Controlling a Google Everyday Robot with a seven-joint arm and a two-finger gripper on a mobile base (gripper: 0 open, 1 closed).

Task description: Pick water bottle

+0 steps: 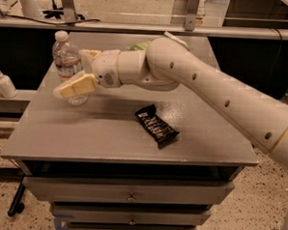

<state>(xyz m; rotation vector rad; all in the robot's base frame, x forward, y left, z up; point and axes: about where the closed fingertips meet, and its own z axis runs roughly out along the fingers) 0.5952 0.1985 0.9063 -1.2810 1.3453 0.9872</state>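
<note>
Water bottle [64, 59], tall, clear ribbed plastic with a white screw cap and a white-and-red label band, stands upright at about 10 o'clock on the grey metal table [85, 133], near the middle of its left side. Its long axis is vertical, with the cap pointing to 12 o'clock in the picture and the base on the tabletop.

The cream two-finger gripper [73, 70] reaches in from the 3 o'clock side at the end of the thick white arm [218, 92], which crosses the table from the right. Its fingers [75, 86] are spread apart. 1 lies across the front of the water bottle's lower part and the other sits at the bottle's 3 o'clock side, level with the label. The bottle seems to stand between them, though I cannot tell whether either finger touches it.

A black foil snack bar [156, 126] lies flat at about 4 o'clock from the bottle, well apart from it, its long axis running from 10 to 4 o'clock. A green packet [139, 45] shows partly behind the arm at the table's far edge. A small white pump-dispenser bottle [3, 82] stands off the table at 9 o'clock. Grey drawers [130, 193] sit below the tabletop.
</note>
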